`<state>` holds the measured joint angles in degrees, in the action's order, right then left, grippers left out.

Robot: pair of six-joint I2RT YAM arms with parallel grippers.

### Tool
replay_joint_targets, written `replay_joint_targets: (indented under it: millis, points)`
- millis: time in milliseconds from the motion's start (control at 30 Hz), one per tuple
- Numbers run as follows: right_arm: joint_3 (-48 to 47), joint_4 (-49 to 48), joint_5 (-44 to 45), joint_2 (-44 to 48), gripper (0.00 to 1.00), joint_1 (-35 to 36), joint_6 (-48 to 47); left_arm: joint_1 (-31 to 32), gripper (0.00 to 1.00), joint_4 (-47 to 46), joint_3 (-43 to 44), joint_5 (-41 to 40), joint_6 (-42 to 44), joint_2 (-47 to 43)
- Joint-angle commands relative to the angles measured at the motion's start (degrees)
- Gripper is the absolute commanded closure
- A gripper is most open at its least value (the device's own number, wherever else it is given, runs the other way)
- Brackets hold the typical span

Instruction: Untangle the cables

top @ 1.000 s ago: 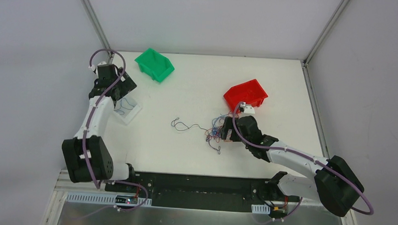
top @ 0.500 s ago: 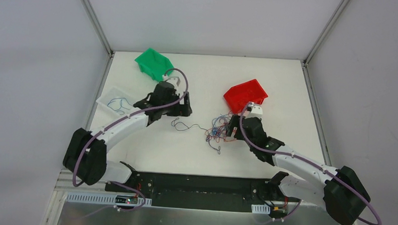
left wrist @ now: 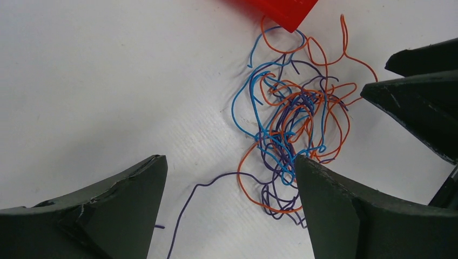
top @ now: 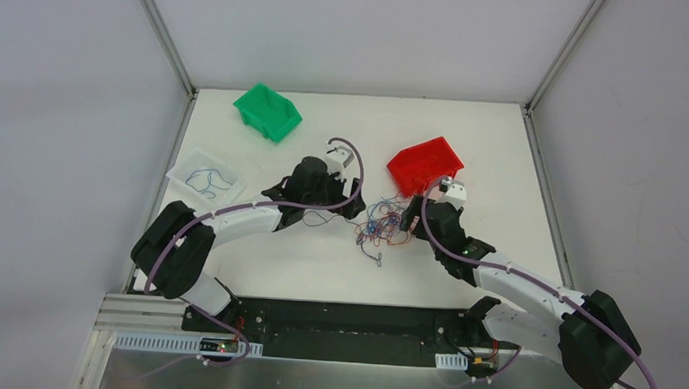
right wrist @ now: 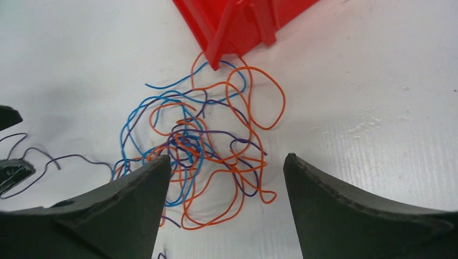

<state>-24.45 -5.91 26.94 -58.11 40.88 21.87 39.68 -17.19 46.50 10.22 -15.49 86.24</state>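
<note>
1. At the bottom of the overhead frame, both arms rise from a black rail on the near edge of the white table and lean in toward the centre.
2. The left gripper comes in from the left of centre. In its wrist view the jaws stand wide apart with nothing clamped. The right-hand finger sits at the lower edge of the tangle.
3. The right gripper comes in from the right of centre. Its own camera shows it spread wide and holding nothing, with part of the tangle on the table between the two fingers.
4. The tangle of cables lies flat at the centre of the table, between the two grippers. It is made of thin orange-red, blue and purple wires knotted together.
5. One purple strand trails out of the tangle toward the lower left of the left wrist view. It runs off to the left edge in the right wrist view.
6. Just beyond the tangle, right of centre, stands a red bin. Its corner touches or overhangs the topmost wire loops.
7. At mid-left, a clear tray holds a loose blue wire.
8. Farthest away, at upper left, is a green bin.
</note>
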Motion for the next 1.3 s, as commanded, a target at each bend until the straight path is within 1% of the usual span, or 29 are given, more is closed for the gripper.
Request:
replay_joint_targets:
  millis: [0,100,200,233,333,367,400,433,567,767,900,933,967,1067,1167,1200,1267]
  points:
    - [-1.33,0.09,2.68,-2.8,0.2,-1.76,3.06,0.02,0.1,-8.01,-1.12,6.04,0.78,2.5]
    - [-1.71,-0.75,0.69,-4.32,0.23,-2.69,3.5,0.32,0.11,-8.95,0.19,9.45,-1.65,5.45]
    - [-1.77,-0.86,-0.57,-4.92,0.23,-3.52,4.01,1.58,0.12,-6.9,2.79,11.02,-1.1,7.72]
    - [-1.62,-0.84,-0.75,-4.87,0.23,-3.77,4.23,2.01,0.12,-5.33,3.92,10.59,-0.13,8.37]
    - [-1.11,-1.07,-1.78,-4.65,0.24,-4.9,4.96,2.85,0.12,4.88,10.02,4.73,2.41,11.95]
    - [-0.98,-1.23,-2.79,-4.67,0.24,-5.43,5.21,2.83,0.13,7.83,11.45,3.94,2.96,13.2]
    - [-0.89,-1.44,-3.72,-4.78,0.25,-6.02,5.39,2.84,0.13,8.75,12.48,3.97,3.07,14.05]
    - [-0.87,-1.53,-4.66,-4.88,0.27,-6.59,5.54,2.79,0.13,8.98,12.96,4.9,2.85,14.54]
    - [-0.04,-3.2,-8.89,-5.18,0.37,-8.69,6.61,3.15,0.13,8.94,14.22,9.11,2.46,16.28]
    - [-0.86,-4.85,-15.26,-9.67,0.41,-10.27,7.87,3.69,0.13,10.08,16.19,10.83,2.13,18.37]
    - [-1.83,-5.53,-17.19,-12.57,0.45,-10.35,7.84,3.69,0.13,11.03,16.37,10.36,2.57,18.21]
    - [-2.16,-5.52,-17.56,-13.35,0.47,-10.33,7.88,3.65,0.13,11.15,16.38,10.2,2.85,18.12]
    - [-2.44,-5.24,-17.92,-13.69,0.52,-10.37,7.78,3.67,0.13,11.28,16.46,10.09,3.07,18.09]
    - [-2.5,-5.03,-17.86,-12.9,0.77,-10.32,7.02,3.68,0.13,11.56,16.67,10.17,2.99,18.33]
    - [-1.46,-4.99,-16.25,-10.04,0.95,-10.34,6.11,3.67,0.13,11.71,16.86,10.15,2.85,18.52]
    - [-1.02,-5.11,-15.41,-8.84,1.0,-10.39,5.9,3.71,0.13,11.73,16.87,10.17,2.84,18.52]
    - [0.14,-5.29,-13.82,-6.14,1.0,-10.39,5.33,3.67,0.13,11.67,16.99,10.09,2.93,18.59]
